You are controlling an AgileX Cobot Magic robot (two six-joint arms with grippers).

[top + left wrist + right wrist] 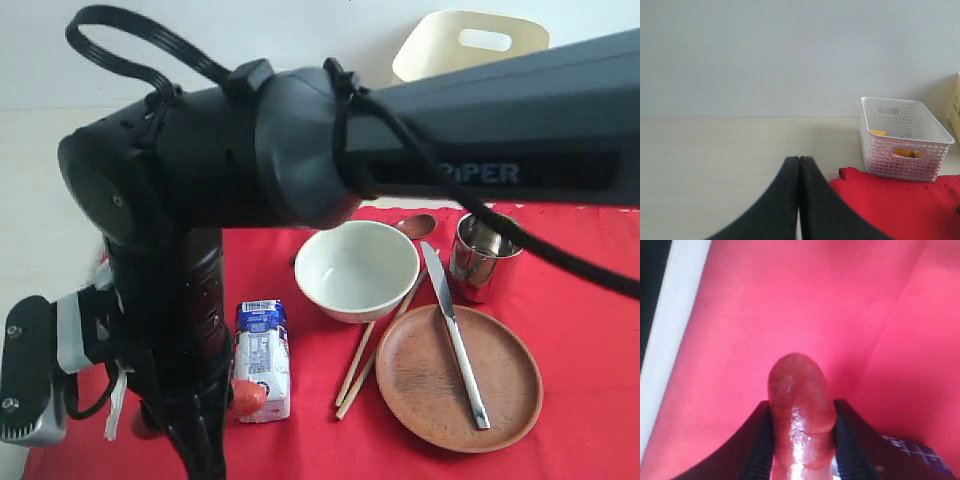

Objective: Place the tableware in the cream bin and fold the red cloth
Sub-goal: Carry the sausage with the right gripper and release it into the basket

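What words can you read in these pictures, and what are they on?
"PiPER", first letter partly covered: on the black robot arm.
Blue print on the small carton: too small to read.
Nothing else has writing I can read.

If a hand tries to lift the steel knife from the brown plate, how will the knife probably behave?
The steel knife looks stiff and shiny, so it may slip in a grip. It lies flat across the brown plate, one end past the rim, so pressing that end might tip it.
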